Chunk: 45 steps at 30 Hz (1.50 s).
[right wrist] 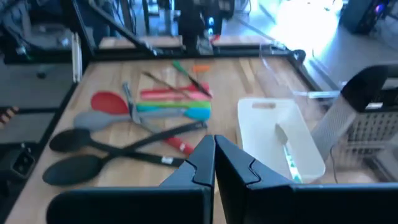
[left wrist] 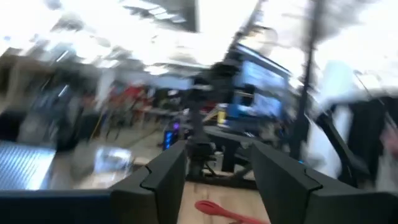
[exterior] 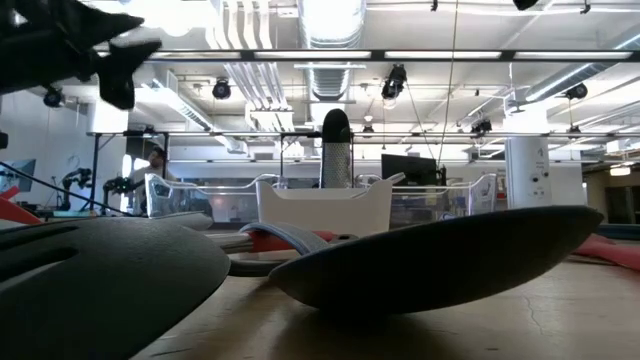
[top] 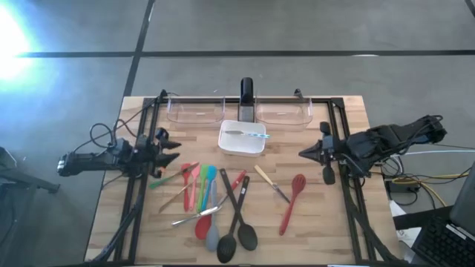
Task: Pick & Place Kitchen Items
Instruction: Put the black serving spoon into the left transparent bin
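**Both hands hover at the desk edges, utensils spread across the middle**

From the high view I see the left hand (top: pixel 172 153) at the left edge of the wooden desk (top: pixel 319 230), its fingers spread with nothing visible between them. The right hand (top: pixel 306 153) sits at the right edge, fingers pressed together and empty.

The pile of slim long-handled kitchen utensils (top: pixel 215 200) lies in the lower middle of the frame: two black spoons (top: pixel 241 231) crossing near the bottom, a red slotted spatula (top: pixel 293 199) toward the lower right, and red, green and blue silicone spoons (top: pixel 202 182) side by side left of centre. A small wooden-handled piece of cutlery (top: pixel 269 182) rests between the pile and the red spatula.

Above the pile, at centre, the white square dish (top: pixel 242 139) holds one small metal utensil with a blue handle (top: pixel 249 134). Two clear rectangular plastic bins (top: pixel 197 110) stand along the upper edge of the desk.
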### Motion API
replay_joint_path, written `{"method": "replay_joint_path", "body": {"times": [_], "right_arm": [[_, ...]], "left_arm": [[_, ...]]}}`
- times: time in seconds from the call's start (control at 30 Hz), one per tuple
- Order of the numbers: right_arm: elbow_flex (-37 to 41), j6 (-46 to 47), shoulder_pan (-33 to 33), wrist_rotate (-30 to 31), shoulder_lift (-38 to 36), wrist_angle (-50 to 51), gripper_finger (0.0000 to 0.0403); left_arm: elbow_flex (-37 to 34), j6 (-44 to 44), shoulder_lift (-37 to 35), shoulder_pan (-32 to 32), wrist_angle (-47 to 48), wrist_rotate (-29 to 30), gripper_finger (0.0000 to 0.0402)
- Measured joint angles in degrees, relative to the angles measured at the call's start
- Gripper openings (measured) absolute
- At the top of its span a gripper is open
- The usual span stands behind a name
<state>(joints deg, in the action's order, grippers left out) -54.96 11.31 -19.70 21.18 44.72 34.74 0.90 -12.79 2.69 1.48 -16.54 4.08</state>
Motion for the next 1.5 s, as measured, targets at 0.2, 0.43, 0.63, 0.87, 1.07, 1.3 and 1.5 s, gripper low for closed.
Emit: {"method": "replay_joint_path", "body": {"times": [0.2, 0.43, 0.63, 0.87, 1.07, 1.3, 1.5], "right_arm": [[0.0, -0.02, 0.0, 1.44, -2.12, -1.55, 0.0008], [0.0, 0.11, 0.0, 4.77, -3.09, -2.53, 0.0008], [0.0, 0.24, 0.0, 4.77, -2.32, -2.42, 0.0008], [0.0, 0.24, 0.0, 4.76, -0.88, -2.38, 0.0008], [0.0, 0.24, -0.02, 4.75, 0.48, -2.38, 0.0008], [0.0, 0.23, -0.02, 4.75, 2.55, -2.4, 0.0008], [0.0, 0.22, -0.02, 4.75, 4.63, -2.4, 0.0008]], "left_arm": [[2.45, -5.55, 1.75, -0.05, 2.37, 6.13, 0.0227], [6.67, -5.53, 3.89, -0.04, 1.27, 6.97, 0.0227], [13.14, 3.71, 12.5, -0.34, 4.89, -1.82, 0.0227], [27.94, 13.24, 33.14, -1.5, 9.17, -9.17, 0.0227], [44.07, 29.85, 49.45, -4.71, 26.83, -12.11, 0.0227], [56.92, 35.47, 66.08, -8.1, 37.16, -11.9, 0.0223], [63.16, 38.04, 74.32, -8.94, 39.56, -11.67, 0.0222]]}}
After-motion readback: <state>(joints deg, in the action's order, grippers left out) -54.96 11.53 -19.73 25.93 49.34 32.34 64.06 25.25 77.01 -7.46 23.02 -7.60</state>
